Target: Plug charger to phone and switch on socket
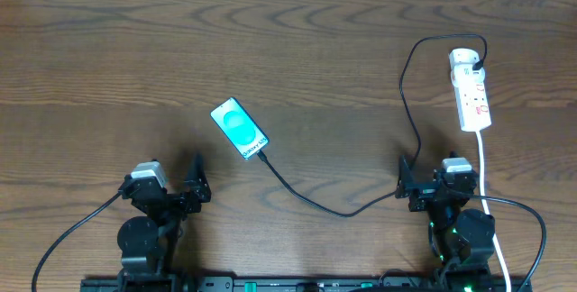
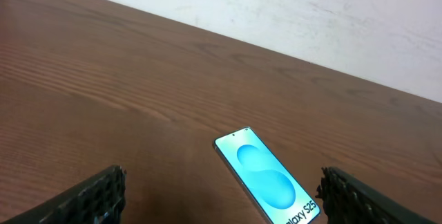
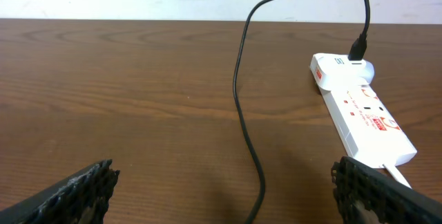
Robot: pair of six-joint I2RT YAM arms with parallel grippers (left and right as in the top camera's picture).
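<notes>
open jaws on both sides, nothing held
the left gripper (image 1: 196, 186) sits lower left, spread wide and empty; the phone (image 1: 239, 129) lies screen-up left of centre, the charger (image 1: 311, 200) tip meeting its lower end; the right gripper (image 1: 407, 184), lower right, is wide and empty; the socket (image 1: 472, 98) lies upper right.

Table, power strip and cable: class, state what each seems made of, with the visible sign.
Table: apparently wood or wood-look laminate, dark brown, matt; grain lines run across it.
Power strip: probably hard plastic, white, smooth, moulded edges.
Cable: likely a rubbery plastic sheath, black, matt; it lies in soft curves.
</notes>
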